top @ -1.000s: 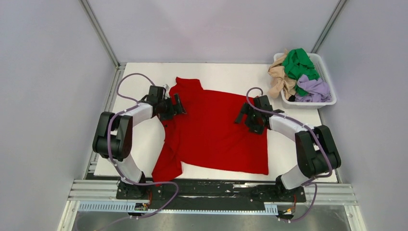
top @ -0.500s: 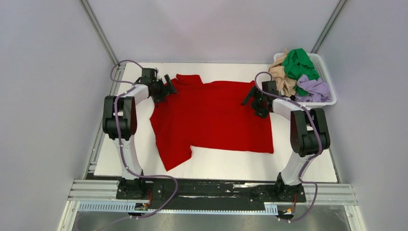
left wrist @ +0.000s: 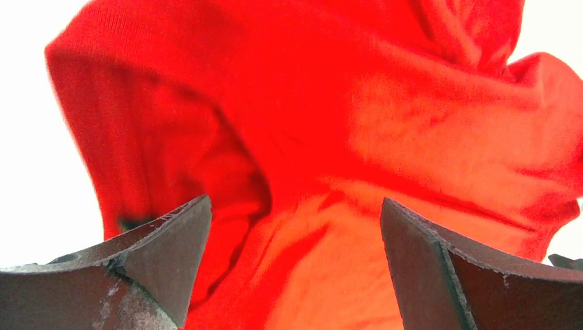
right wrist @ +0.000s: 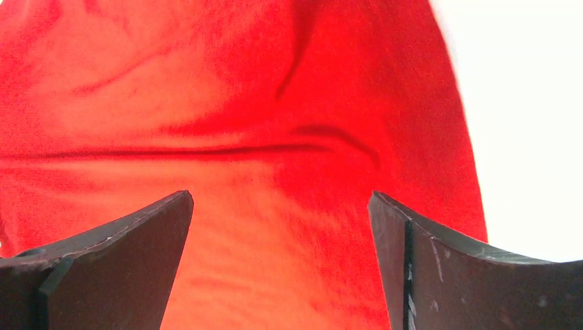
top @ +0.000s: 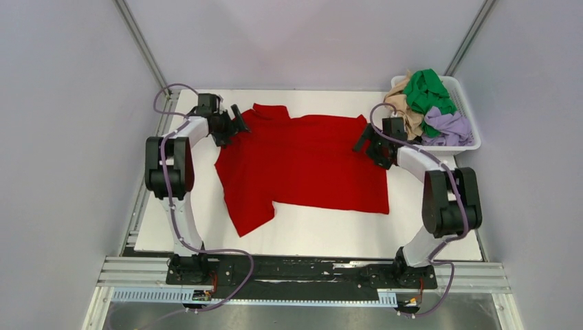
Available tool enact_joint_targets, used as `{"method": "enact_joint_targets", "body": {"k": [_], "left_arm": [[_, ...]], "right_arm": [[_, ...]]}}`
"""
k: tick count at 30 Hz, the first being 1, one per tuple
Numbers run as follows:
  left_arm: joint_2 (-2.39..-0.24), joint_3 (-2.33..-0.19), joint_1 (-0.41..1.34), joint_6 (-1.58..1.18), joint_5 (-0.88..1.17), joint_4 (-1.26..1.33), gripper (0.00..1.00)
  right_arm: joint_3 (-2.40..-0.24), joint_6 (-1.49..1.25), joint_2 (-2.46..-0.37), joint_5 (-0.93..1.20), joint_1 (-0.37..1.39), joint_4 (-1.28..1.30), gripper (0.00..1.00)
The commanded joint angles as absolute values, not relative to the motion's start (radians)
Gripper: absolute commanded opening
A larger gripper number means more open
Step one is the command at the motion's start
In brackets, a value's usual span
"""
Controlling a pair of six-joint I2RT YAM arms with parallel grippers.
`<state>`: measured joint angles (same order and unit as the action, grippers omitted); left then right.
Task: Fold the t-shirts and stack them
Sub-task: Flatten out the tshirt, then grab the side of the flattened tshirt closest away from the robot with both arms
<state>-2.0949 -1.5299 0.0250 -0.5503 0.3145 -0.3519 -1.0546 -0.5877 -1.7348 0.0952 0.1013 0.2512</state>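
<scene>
The red t-shirt (top: 302,165) lies spread on the white table, with one sleeve at the far left and the other at the near left. My left gripper (top: 237,124) is at its far left shoulder, open. In the left wrist view the gripper (left wrist: 295,201) has its jaws wide apart over bunched red cloth (left wrist: 385,124). My right gripper (top: 363,139) is at the shirt's far right corner. In the right wrist view the gripper (right wrist: 280,194) is open over flat red cloth (right wrist: 240,124). The green (top: 426,89), beige-tan (top: 399,110) and lavender (top: 450,127) t-shirts are heaped in the basket.
The white plastic basket (top: 473,146) stands at the far right corner, close to my right arm. The white table surface (top: 316,230) shows in front of the shirt. Grey walls close in the left, right and far sides.
Both arms have reached further away from their bases, and the red shirt has slid with them toward the far edge and spread wider. Its near hem now lies further from the front edge.
</scene>
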Motion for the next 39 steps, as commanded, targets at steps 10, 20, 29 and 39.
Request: {"method": "enact_joint_targets", "body": {"k": [10,20,29,39], "left_arm": [[-1.285,-1.019,0.226,-0.509,0.107,-0.581,1.00],[-1.037,-0.735,0.437,-0.687,0.059,-0.840,1.00],[-1.083,-0.628,0.524,-0.789,0.037,-0.796,0.95],[-1.208,-0.601,0.526,-0.789,0.013,-0.665,0.69]], "right_arm": [[-0.605,-0.694,-0.963,-0.077,0.085,0.321,1.00],[-0.502,-0.684,-0.754,-0.112,0.083,0.427,1.00],[-0.511,-0.697,-0.796,-0.160,0.082,0.460,1.00],[-0.503,-0.706,-0.815,-0.202,0.082,0.459,1.00]]}}
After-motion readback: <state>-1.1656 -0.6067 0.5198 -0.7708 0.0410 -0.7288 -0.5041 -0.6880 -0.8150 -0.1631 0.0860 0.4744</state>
